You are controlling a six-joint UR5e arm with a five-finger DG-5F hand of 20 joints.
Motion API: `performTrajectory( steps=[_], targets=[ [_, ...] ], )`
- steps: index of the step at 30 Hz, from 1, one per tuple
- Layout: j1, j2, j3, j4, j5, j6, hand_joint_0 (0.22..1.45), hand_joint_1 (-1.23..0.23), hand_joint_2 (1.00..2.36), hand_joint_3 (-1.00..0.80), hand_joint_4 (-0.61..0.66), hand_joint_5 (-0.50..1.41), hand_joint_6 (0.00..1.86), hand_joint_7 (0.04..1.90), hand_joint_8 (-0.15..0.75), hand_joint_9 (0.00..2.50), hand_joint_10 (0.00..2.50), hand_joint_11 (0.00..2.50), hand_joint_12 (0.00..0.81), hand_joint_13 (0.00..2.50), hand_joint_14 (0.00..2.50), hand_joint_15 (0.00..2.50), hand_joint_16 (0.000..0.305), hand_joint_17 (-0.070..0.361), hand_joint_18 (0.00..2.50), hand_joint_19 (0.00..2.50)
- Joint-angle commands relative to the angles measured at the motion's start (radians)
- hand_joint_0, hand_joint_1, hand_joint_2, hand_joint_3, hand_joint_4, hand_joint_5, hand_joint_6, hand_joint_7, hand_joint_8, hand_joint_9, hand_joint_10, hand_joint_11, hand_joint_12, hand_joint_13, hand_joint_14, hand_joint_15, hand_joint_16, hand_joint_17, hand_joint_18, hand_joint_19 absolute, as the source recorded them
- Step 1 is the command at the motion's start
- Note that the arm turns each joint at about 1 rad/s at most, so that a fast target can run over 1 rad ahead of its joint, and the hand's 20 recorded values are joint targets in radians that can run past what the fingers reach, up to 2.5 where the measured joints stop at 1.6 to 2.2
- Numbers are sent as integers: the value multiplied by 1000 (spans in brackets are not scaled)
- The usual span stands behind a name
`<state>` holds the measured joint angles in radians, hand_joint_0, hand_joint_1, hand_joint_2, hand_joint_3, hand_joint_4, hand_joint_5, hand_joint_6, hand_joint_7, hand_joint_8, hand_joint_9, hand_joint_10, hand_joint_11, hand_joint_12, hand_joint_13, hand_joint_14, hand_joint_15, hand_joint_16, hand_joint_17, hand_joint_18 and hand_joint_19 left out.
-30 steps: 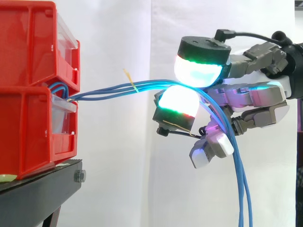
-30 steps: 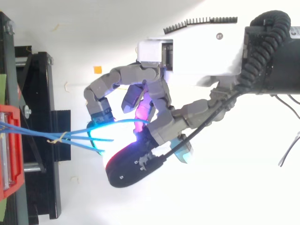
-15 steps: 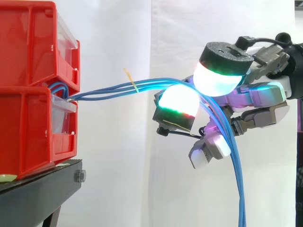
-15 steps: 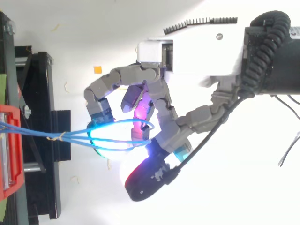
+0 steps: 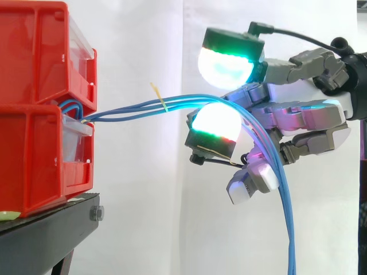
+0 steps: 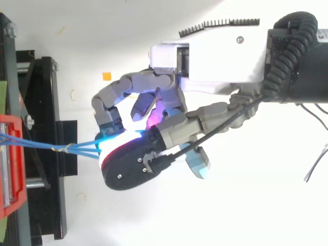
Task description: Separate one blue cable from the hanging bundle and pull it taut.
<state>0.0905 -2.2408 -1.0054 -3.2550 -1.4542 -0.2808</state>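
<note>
The cables come out of the lower of two stacked red bins, over its clear front lip; the bins stand on a black stand at the left, before a white curtain. From the bin the blue strands run right in a shallow rising arc, a little spread at first; a pale yellow tie binds them together about midway to the robot hand. None is parted from the rest; they travel as one bundle.

The robot hand reaches in from the right with its fingers curled; the bundle is hooked over one glowing white pad edged in green and red, then bends and hangs down past the lower fingers, on the camera's side of them, to the bottom edge. The thumb pad, white and green under a black cap, stands raised above the bundle and clear of it; nothing is pinched between thumb and finger.

From above, the cables cross the stand and the open gap beyond it; the tie sits just short of the stand's edge. The thumb's black cap lies over the spot where strands meet finger, so the contact is hidden there. A small orange scrap lies on the white ground near the knuckles, well apart from the cables.
</note>
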Motion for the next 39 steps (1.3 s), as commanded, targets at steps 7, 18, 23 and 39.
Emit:
performTrajectory(
  steps=[7, 18, 23, 39],
  targets=[
    [0, 0, 1, 0, 0, -1, 696, -659, 1017, -250, 104, 140, 502, 1333, 72, 1918, 13, 282, 224, 1170, 14, 402, 46, 103, 560, 535],
    [2, 0, 1, 0, 0, -1, 702, -1071, 1000, -500, 46, 135, 502, 1308, 86, 1884, 15, 302, 225, 1134, 16, 389, 45, 101, 570, 514],
    [2, 0, 1, 0, 0, -1, 502, -1044, 1000, -500, 88, 135, 502, 1316, 87, 1889, 12, 287, 236, 1146, 15, 377, 49, 111, 595, 488],
    [6, 0, 1, 0, 5, -1, 678, -483, 1000, -500, 59, 141, 502, 1307, 45, 1935, 12, 255, 218, 1165, 14, 372, 45, 100, 573, 530]
  ],
)
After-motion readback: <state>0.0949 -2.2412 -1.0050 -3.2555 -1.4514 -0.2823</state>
